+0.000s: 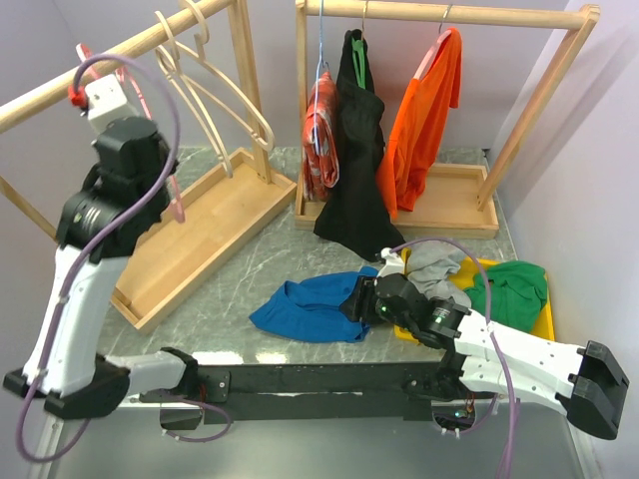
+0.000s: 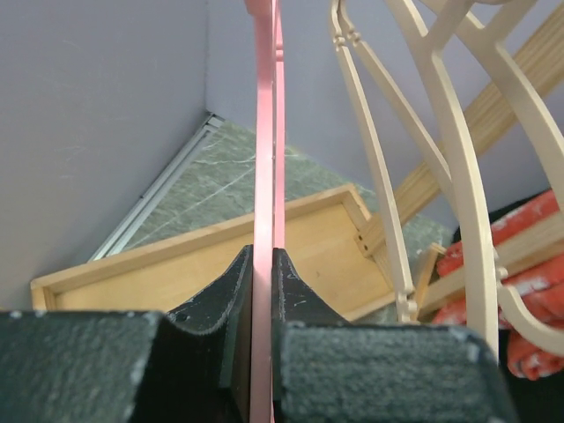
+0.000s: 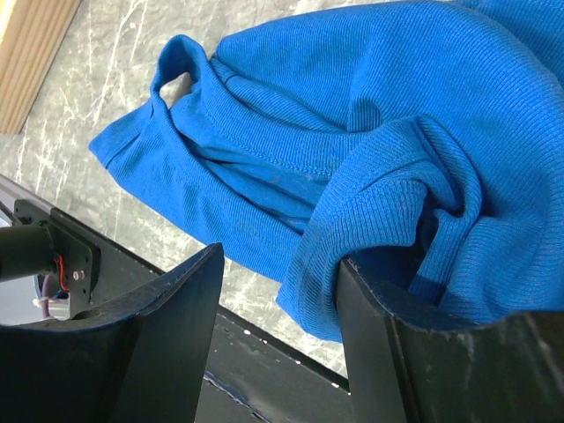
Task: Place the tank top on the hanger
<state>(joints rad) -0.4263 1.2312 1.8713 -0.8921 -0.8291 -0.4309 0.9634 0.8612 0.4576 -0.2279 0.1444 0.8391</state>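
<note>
Left gripper clamps the hanger. Right gripper, jaws apart, straddles the tank top edge beside a clothes-filled yellow bin.

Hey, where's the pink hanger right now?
The pink hanger is on the far left, pinched between the left gripper fingers up by the left wooden rack, just left of the cream hangers in the left wrist view.
</note>
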